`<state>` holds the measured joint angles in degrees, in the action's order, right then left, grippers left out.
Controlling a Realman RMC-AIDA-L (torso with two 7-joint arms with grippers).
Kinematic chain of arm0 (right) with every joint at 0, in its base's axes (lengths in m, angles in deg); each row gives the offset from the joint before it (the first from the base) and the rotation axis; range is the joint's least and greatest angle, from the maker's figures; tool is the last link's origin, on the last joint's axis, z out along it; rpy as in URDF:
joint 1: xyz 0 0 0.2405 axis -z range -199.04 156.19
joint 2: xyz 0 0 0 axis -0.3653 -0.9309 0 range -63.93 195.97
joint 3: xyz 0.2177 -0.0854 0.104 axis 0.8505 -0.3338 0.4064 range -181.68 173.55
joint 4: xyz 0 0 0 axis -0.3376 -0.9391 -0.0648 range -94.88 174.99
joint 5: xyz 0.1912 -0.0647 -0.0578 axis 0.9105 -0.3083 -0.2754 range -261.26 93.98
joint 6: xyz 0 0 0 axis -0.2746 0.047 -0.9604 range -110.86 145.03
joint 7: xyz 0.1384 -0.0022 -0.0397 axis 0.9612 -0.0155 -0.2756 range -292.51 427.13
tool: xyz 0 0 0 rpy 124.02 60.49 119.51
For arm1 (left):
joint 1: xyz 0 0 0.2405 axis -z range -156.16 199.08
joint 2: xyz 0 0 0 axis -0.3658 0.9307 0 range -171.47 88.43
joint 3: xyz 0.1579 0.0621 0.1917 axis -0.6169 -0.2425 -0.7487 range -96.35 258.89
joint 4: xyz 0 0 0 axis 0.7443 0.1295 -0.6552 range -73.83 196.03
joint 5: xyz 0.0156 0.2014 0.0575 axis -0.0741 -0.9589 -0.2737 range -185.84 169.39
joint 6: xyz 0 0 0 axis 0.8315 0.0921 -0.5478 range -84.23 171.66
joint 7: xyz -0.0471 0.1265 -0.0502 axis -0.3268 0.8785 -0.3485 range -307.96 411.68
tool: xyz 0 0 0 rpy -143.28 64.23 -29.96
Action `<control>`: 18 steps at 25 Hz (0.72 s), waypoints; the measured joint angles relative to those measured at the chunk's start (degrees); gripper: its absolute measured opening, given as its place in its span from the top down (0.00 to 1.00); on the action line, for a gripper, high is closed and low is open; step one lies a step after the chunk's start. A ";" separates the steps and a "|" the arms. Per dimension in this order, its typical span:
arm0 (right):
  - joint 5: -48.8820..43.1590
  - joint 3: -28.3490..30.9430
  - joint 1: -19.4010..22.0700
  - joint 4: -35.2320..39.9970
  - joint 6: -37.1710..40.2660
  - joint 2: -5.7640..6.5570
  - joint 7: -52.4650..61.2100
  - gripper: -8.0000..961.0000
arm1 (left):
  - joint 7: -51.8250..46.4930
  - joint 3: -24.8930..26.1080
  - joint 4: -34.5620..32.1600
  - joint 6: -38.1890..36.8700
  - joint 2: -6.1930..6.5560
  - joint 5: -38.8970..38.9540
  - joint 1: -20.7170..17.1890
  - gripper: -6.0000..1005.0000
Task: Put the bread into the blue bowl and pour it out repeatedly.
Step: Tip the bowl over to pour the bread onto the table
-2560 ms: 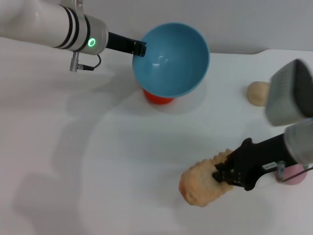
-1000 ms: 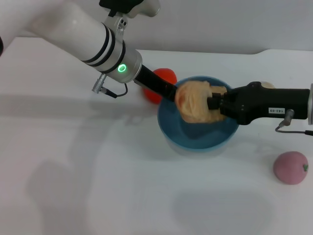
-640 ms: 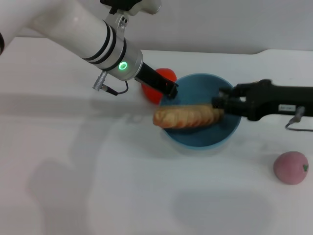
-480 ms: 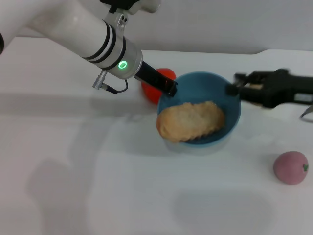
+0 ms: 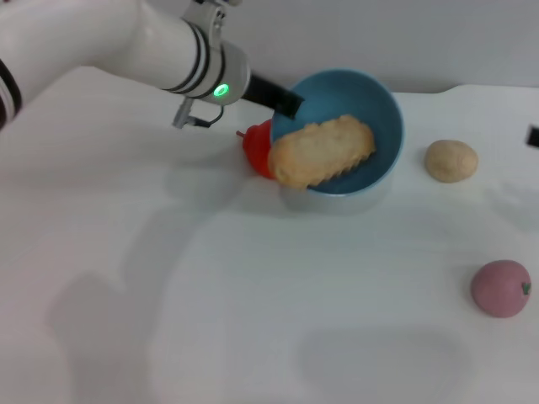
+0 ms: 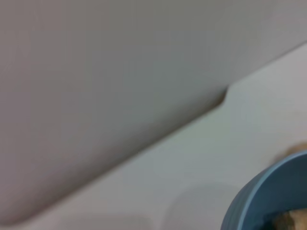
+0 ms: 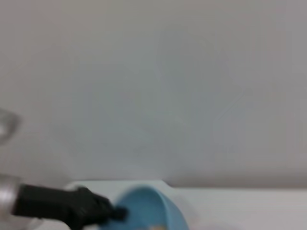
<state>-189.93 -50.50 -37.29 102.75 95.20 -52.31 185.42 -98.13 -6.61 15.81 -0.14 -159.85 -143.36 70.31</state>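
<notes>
The blue bowl [image 5: 370, 105] is held up off the table and tipped toward me, with my left gripper [image 5: 290, 103] shut on its far-left rim. The bread [image 5: 322, 151] lies flat inside it, its left end sticking out over the lower rim. The left wrist view shows only an arc of the blue bowl [image 6: 261, 203] and a scrap of bread [image 6: 287, 221]. In the right wrist view the blue bowl [image 7: 151, 211] sits low, with the black left gripper [image 7: 115, 212] on its rim. Only a dark sliver of my right gripper [image 5: 533, 135] shows at the right edge.
A red object [image 5: 255, 150] sits on the table just behind the bowl's left side. A small beige ball [image 5: 450, 160] lies to the bowl's right. Nearer me on the right is a pink ball [image 5: 501, 288]. The white table [image 5: 253, 320] meets a wall behind.
My right gripper let go of the bread into the bowl and drew back to the right edge. My left arm moved the bowl away from me and tilted it, bread staying in place inside.
</notes>
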 joint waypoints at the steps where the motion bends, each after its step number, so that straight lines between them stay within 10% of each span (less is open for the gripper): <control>1: -1.53 0.75 0.55 -0.07 0.01 0.00 0.38 0.53 | -0.06 -1.64 -0.06 2.21 -0.04 0.05 0.00 0.98; 18: -15.04 2.54 2.49 -3.40 2.50 0.59 10.34 0.53 | -0.17 -30.89 -2.07 41.59 -0.48 -0.30 -2.99 0.98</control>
<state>-204.97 -47.96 -34.80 99.35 97.70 -51.73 195.76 -98.29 -37.50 13.75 41.45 -160.34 -143.66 67.31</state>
